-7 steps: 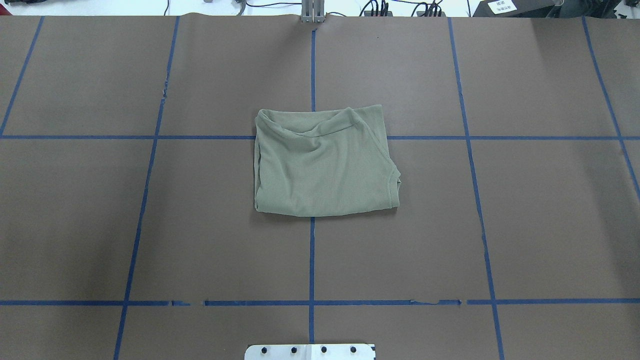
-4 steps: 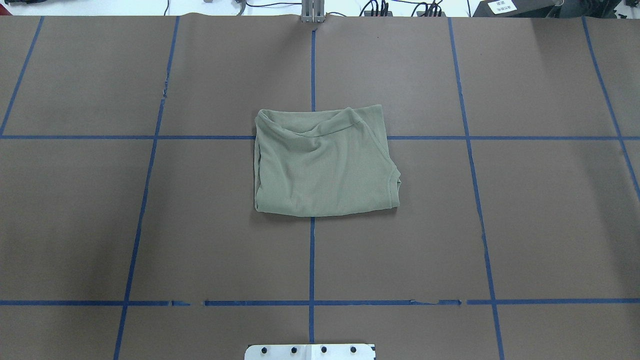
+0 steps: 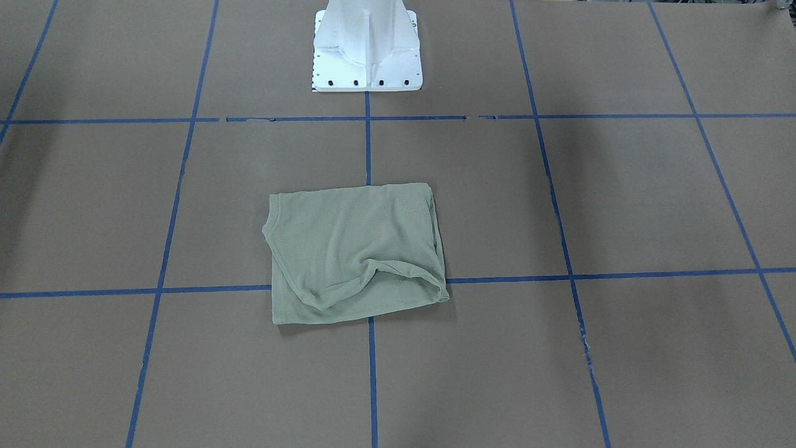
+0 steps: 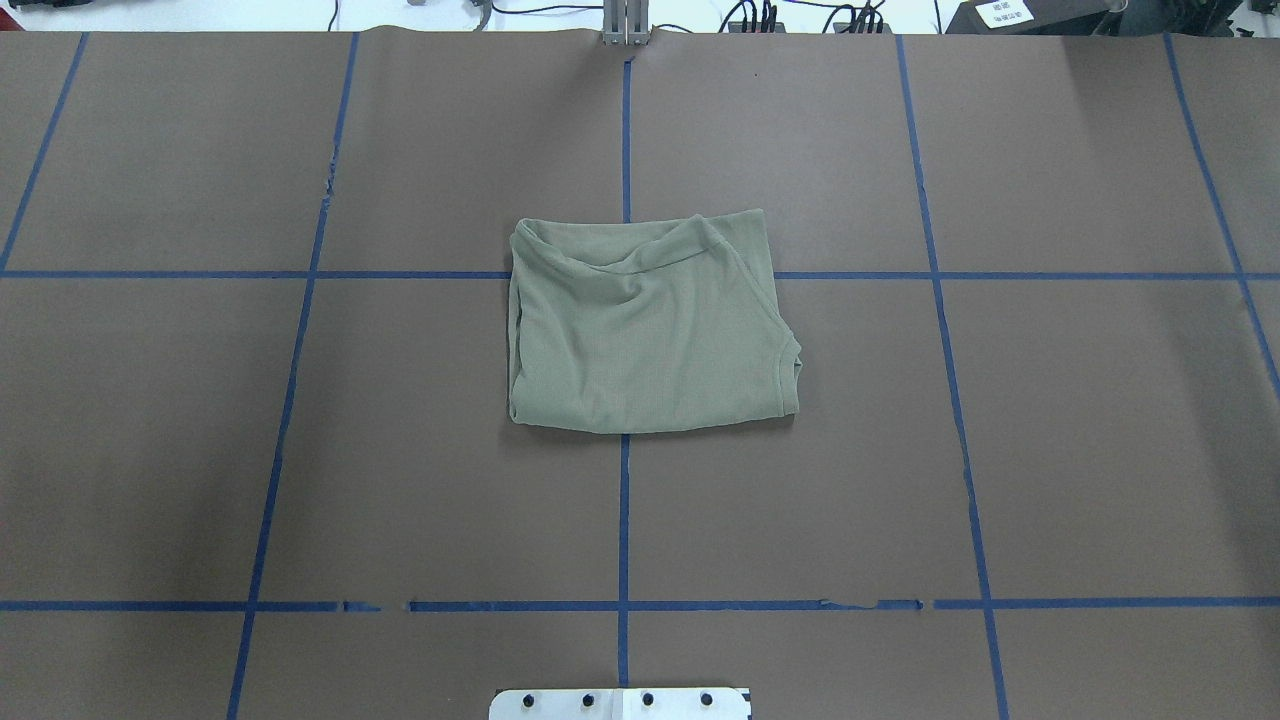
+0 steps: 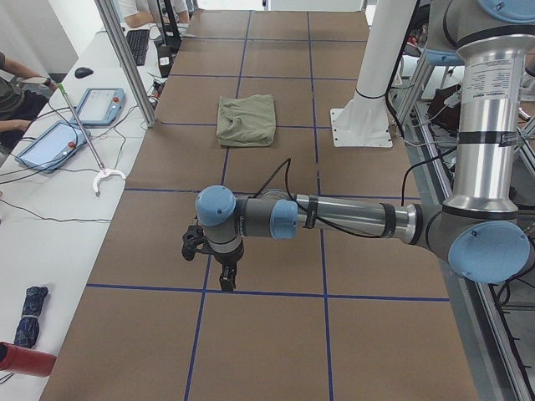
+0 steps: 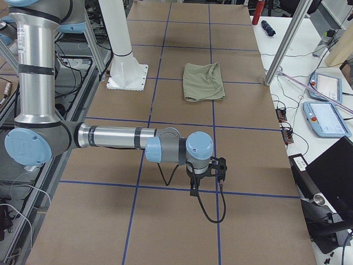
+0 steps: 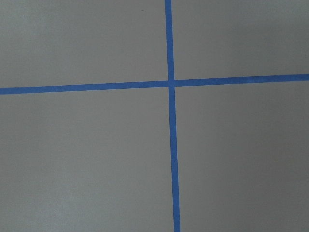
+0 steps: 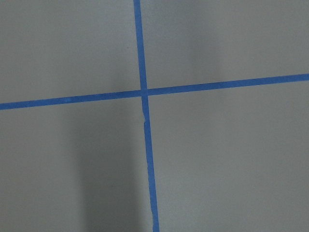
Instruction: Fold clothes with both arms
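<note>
The left claw (image 5: pixel 228 280) hangs pointing down over a crossing of blue tape lines (image 7: pixel 170 83) near its end of the brown table (image 4: pixel 420 480). Whether it is open or closed cannot be told. Well apart from it, toward the table's middle, the sage-green shirt (image 4: pixel 645 330) lies folded into a compact rectangle, collar edge on the side away from the robot. Well beyond the shirt, the right claw (image 6: pixel 194 190) hangs likewise above another tape crossing (image 8: pixel 143 92), its state equally impossible to tell.
</note>
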Robot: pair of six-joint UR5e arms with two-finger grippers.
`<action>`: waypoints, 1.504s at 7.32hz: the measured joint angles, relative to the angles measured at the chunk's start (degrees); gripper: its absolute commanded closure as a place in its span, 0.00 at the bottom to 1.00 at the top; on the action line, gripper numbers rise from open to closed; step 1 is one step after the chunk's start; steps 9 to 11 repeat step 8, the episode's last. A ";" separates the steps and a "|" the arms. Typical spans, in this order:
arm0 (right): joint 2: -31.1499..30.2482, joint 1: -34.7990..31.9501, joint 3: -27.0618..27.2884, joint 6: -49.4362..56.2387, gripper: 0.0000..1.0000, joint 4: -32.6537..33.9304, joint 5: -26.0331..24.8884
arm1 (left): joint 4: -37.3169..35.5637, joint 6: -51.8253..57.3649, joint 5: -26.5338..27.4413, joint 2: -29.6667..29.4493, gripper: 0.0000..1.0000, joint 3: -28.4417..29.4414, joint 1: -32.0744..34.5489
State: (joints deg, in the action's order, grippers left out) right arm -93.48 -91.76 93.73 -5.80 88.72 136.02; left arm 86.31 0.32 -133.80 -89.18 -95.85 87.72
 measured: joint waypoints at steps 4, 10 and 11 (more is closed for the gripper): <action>0.07 0.01 0.04 0.49 0.00 -0.03 0.08 | 0.00 0.03 -0.01 -0.02 0.00 -0.03 -0.04; 0.21 0.33 -0.03 0.70 0.00 -0.09 0.12 | 0.02 0.03 -0.05 -0.02 0.00 -0.02 -0.01; 0.21 0.33 -0.03 0.70 0.00 -0.09 0.12 | 0.02 0.03 -0.05 -0.02 0.00 -0.02 -0.01</action>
